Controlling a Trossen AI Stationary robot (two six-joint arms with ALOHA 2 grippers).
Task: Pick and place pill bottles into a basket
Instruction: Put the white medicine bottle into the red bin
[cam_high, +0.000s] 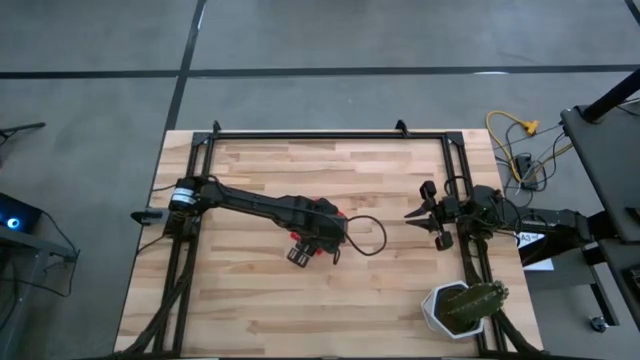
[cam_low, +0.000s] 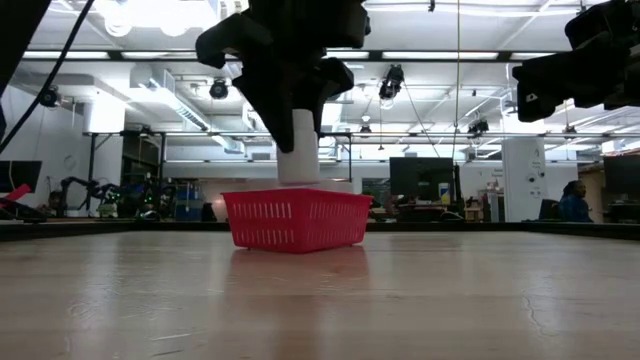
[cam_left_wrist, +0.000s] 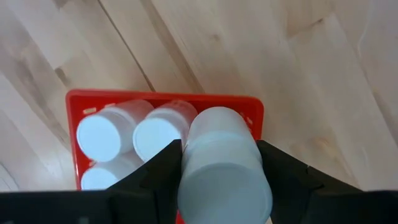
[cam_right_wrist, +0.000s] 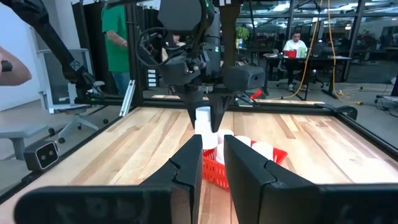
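My left gripper hangs over the red basket near the table's middle, shut on a white pill bottle. In the left wrist view, the basket holds three capped bottles: two side by side and one beside them. The held bottle's lower end is about level with the basket's rim. My right gripper waits at the table's right side, empty, with a narrow gap between its fingers. My left gripper pinches the bottle's upper part by its round sides between its two fingers. The fingers come from above and point down. The bottle hangs upright below them, over the basket's end that has no bottles in it.
A white pot with a green plant stands at the table's near right corner. A dark metal frame runs along the table's far edge and sides. People stand and sit in the room beyond the table.
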